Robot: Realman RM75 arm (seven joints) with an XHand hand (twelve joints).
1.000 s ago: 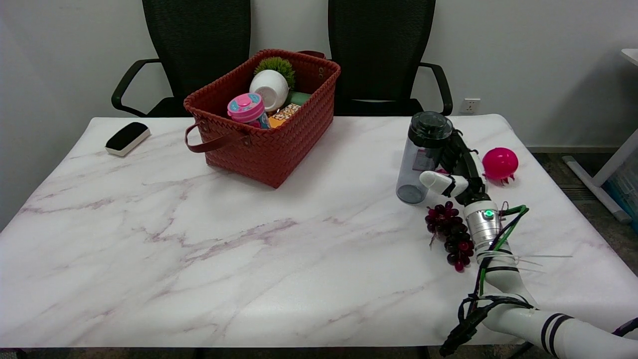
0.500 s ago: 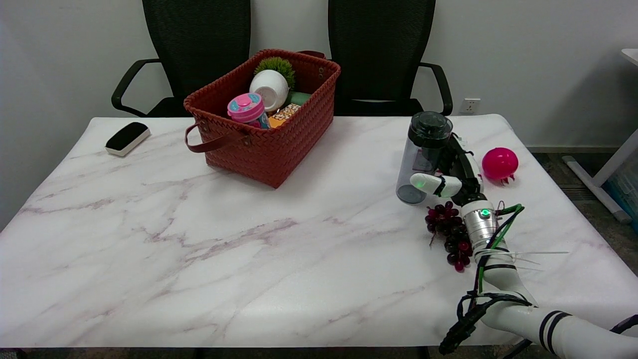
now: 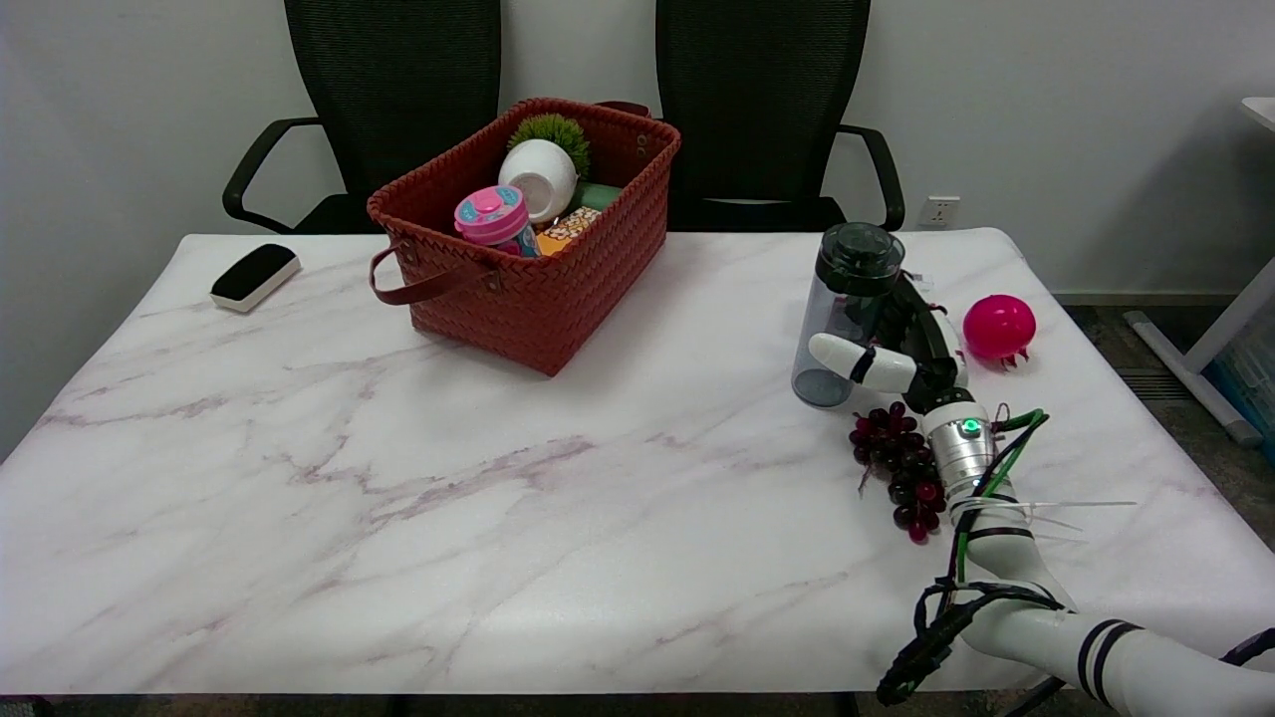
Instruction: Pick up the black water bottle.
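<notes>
Head view, black water bottle (image 3: 843, 311), smoky clear body, black lid, robot hand (image 3: 901, 349) wrapped around it

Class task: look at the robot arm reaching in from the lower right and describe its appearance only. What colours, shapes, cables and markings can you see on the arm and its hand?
The right arm is white and rounded, with black bands. A silver cylindrical wrist carries a lit green light. Green and black cables run along it, fastened with white ties. The right hand is black with white finger segments.

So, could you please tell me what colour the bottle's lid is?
Black, above a clear smoky-grey body; the head view shows the bottle's lid best.
</notes>
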